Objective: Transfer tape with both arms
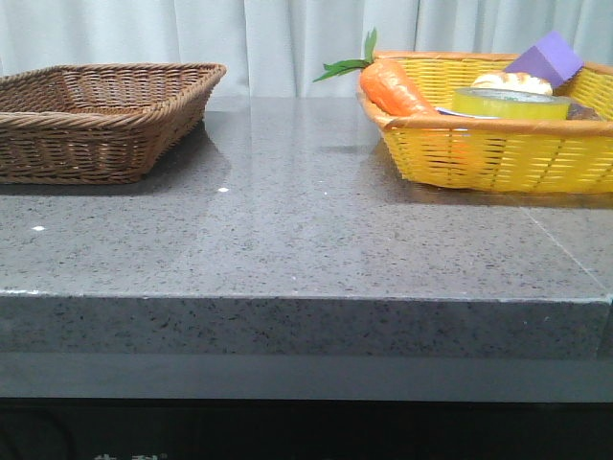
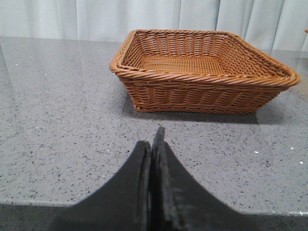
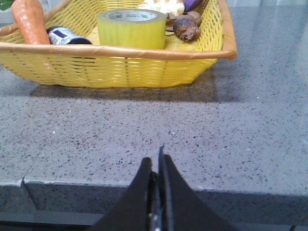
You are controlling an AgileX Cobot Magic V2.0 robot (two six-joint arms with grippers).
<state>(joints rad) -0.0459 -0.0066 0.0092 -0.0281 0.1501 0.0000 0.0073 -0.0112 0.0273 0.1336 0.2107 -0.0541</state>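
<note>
hovering low at the near edge of the grey speckled tabletop (image 1: 287, 240), both tools sit pressed closed with nothing between their black fingers: the left tool (image 2: 153, 144) faces the brown wicker basket (image 2: 202, 72), and the right tool (image 3: 156, 166) faces the yellow basket (image 3: 120, 67). neither arm shows in the front view.

a stretch of bare stone lies between each tool and its basket. the brown basket (image 1: 96, 120) stands at the far left of the tabletop, and i see nothing inside it. the yellow basket (image 1: 498, 144) stands at the far right, well apart from the brown one.

inside the yellow basket the tape (image 3: 132, 28) lies flat, its hole facing up, a white core with green lettering showing inside the yellow roll; from the front it peeks over the rim (image 1: 510, 102). a toy carrot (image 1: 395, 88) leans on the basket's left rim, green leaves sticking out behind. a dark can (image 3: 65, 35) lies between carrot and tape. a brown knobbly thing (image 3: 186, 26) lies just beside the tape, a pale bun-like item (image 1: 511, 82) behind it, and a purple block (image 1: 544, 57) at the back.
</note>
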